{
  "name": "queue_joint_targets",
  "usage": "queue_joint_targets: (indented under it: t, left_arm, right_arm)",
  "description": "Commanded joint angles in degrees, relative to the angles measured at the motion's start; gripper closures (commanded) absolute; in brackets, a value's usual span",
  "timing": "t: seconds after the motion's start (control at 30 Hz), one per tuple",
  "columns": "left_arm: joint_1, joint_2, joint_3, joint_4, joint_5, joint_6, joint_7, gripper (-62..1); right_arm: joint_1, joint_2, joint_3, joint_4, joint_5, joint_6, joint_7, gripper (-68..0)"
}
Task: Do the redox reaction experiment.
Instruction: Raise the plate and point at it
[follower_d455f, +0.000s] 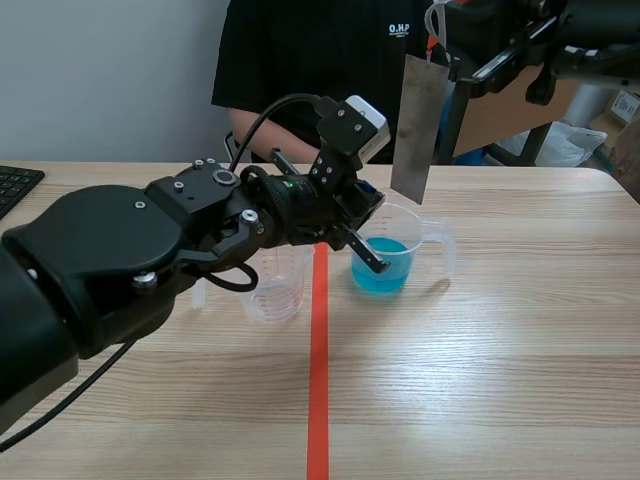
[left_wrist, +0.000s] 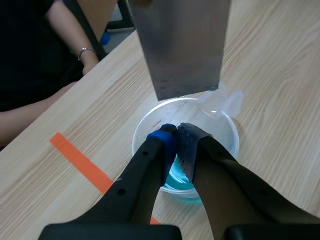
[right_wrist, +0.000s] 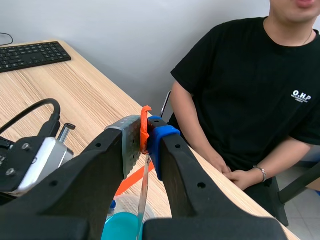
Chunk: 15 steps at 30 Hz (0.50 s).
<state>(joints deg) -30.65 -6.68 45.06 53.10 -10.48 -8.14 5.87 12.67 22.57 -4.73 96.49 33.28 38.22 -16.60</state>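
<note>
A clear beaker (follower_d455f: 428, 236) holding blue liquid (follower_d455f: 380, 268) stands just right of the orange tape line. My left gripper (follower_d455f: 366, 252) is shut on nothing, above the beaker; in the left wrist view the fingertips (left_wrist: 169, 142) hover over the mouth of the beaker (left_wrist: 222, 122) above the blue liquid (left_wrist: 176, 177). A grey metal sheet (follower_d455f: 418, 128) hangs upright over the beaker, its lower edge just above the rim. My right gripper (follower_d455f: 442, 58) is shut on the sheet's top. In the right wrist view the sheet (right_wrist: 144, 192) shows edge-on between the fingers of the right gripper (right_wrist: 145, 135).
An empty clear beaker (follower_d455f: 275, 287) stands left of the tape line, partly behind my left arm. A person in a black shirt (follower_d455f: 310, 60) sits across the table, one hand (right_wrist: 241, 178) resting at its far edge. A keyboard (follower_d455f: 15, 185) lies far left.
</note>
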Motion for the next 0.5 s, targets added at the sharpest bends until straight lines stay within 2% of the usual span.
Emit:
queue_joint_targets:
  t: [0.0,0.2,0.47]
  left_arm:
    - [-1.7,0.3,0.0,-0.2,-0.4,0.0,-1.1,-3.4]
    - [-1.9,0.3,0.0,-1.3,-0.5,2.8,-2.1,-3.4]
    - [-1.9,0.9,0.0,-1.3,-2.3,2.9,-3.1,-3.4]
  right_arm:
    - [1.6,0.9,0.3,0.8,0.8,-0.2,1.3,-1.5]
    - [1.6,0.9,0.3,0.8,0.8,-0.2,1.3,-1.5]
    - [1.6,0.9,0.3,0.8,0.8,-0.2,1.3,-1.5]
